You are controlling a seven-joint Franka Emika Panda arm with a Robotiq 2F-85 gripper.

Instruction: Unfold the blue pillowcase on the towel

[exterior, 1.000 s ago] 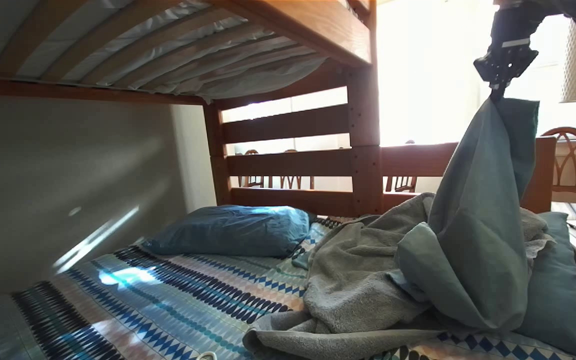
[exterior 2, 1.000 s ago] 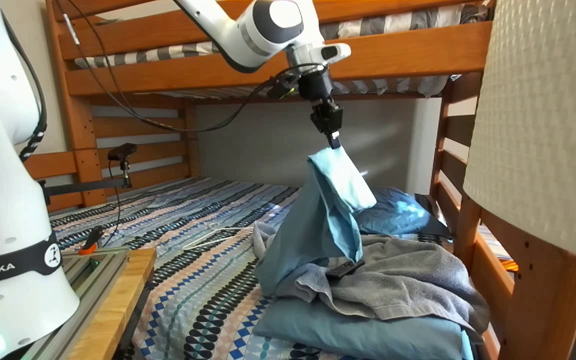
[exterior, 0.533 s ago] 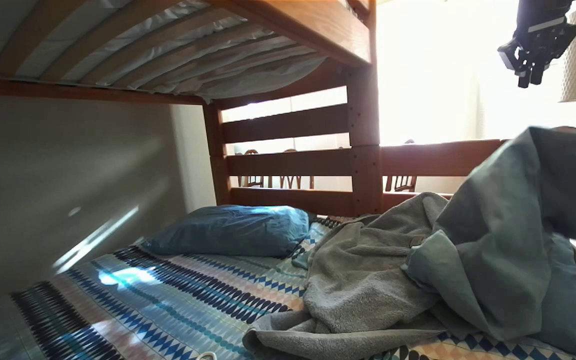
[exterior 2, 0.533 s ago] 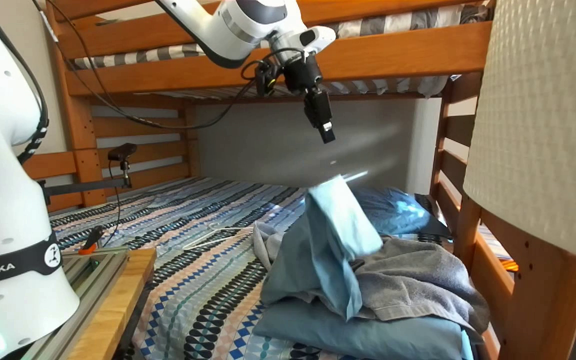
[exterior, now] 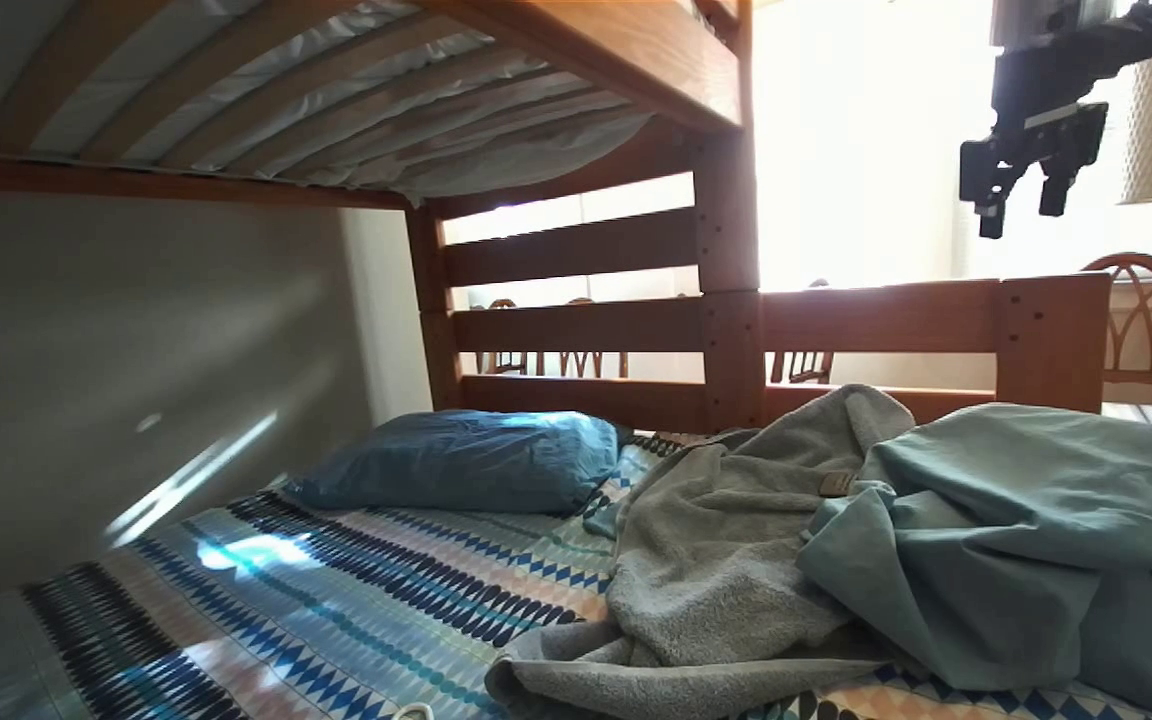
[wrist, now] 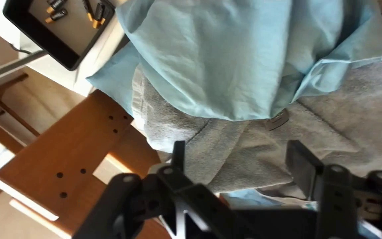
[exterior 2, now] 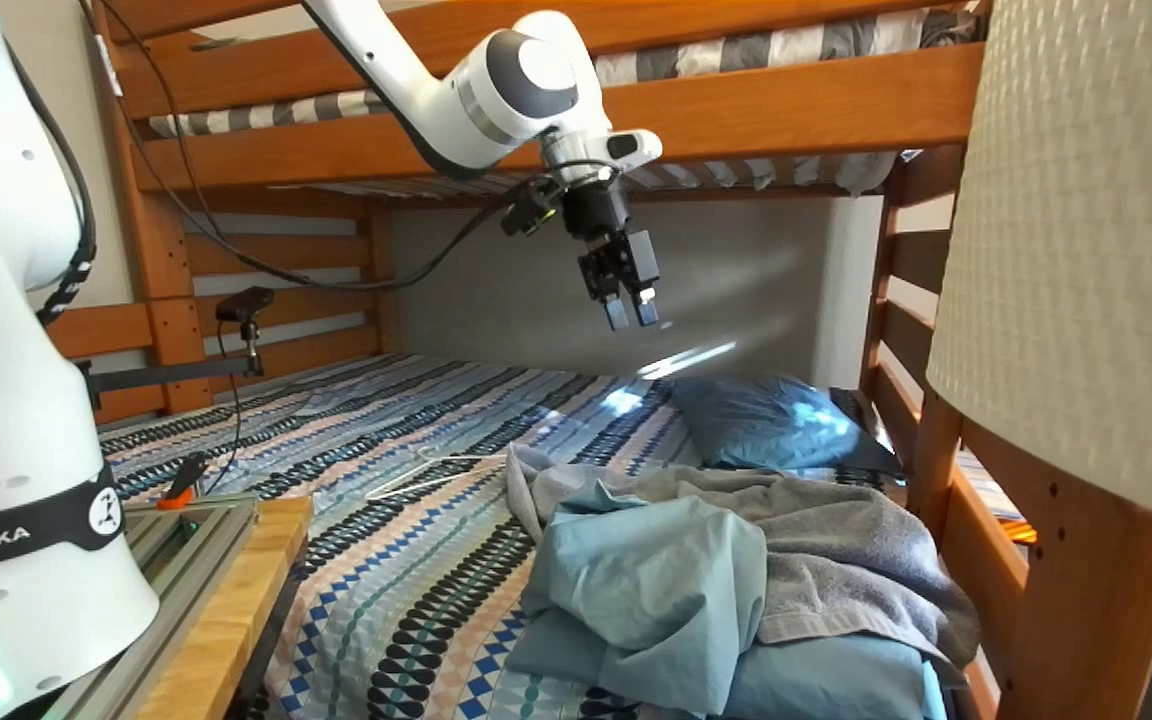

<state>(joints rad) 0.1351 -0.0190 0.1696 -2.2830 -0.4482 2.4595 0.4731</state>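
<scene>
Black two-fingered gripper (exterior: 1022, 216) spread wide, nothing held, well above rumpled grey terry towel (exterior: 716, 540). Thin dull-blue cloth pillowcase (exterior 2: 656, 575) heaped partly on towel, partly over plump blue pillow (exterior 2: 826, 672) jutting from under towel. My worry: deep pinch could snag towel, dragging both; shallow one, limp folds slip, bunch. Pull past towel's end might upset black rectangular tray (wrist: 45, 38) of batteries (wrist: 57, 15).
</scene>
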